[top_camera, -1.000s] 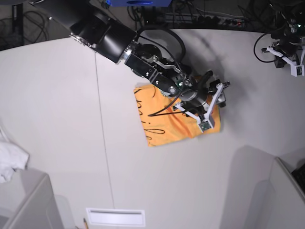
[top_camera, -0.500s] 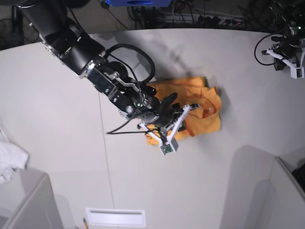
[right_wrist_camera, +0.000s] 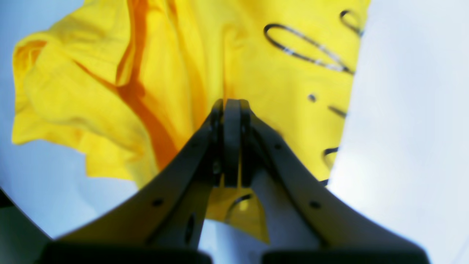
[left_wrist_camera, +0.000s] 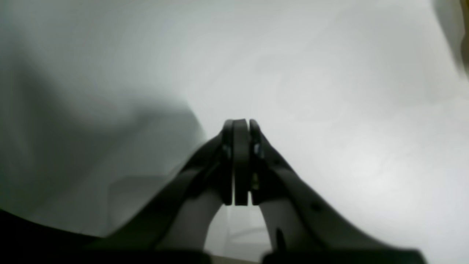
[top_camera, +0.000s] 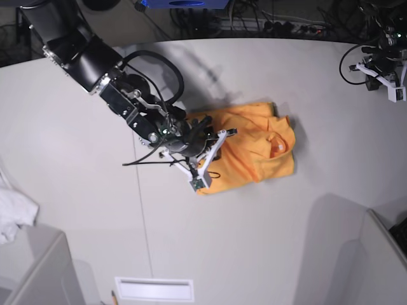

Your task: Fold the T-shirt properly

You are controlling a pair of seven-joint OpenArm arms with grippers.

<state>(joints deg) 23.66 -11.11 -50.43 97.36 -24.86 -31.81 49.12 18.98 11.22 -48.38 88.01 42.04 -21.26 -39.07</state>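
Observation:
The orange-yellow T-shirt point(top_camera: 254, 147) lies in a folded, rumpled bundle at the middle of the white table point(top_camera: 76, 146). Its right side is bunched up. In the right wrist view the T-shirt point(right_wrist_camera: 285, 84) shows creases on the left and thin black lettering point(right_wrist_camera: 307, 47) along its right edge. My right gripper point(top_camera: 219, 137) is over the shirt's left part, and its jaws are shut point(right_wrist_camera: 232, 104) with no cloth seen between them. My left gripper point(top_camera: 385, 76) is at the far back right, away from the shirt. It is shut point(left_wrist_camera: 240, 124) over bare table.
A small white cloth point(top_camera: 13, 216) lies at the left edge. Grey box-like walls stand at the front left point(top_camera: 38, 267) and front right point(top_camera: 362, 248). A white slotted plate point(top_camera: 154, 289) sits at the front edge. Cables point(top_camera: 280, 25) run behind the table.
My right gripper swept from the shirt's right edge across to its left part and closed. The shirt's right side is now bunched and most lettering is hidden. The left arm has not moved.

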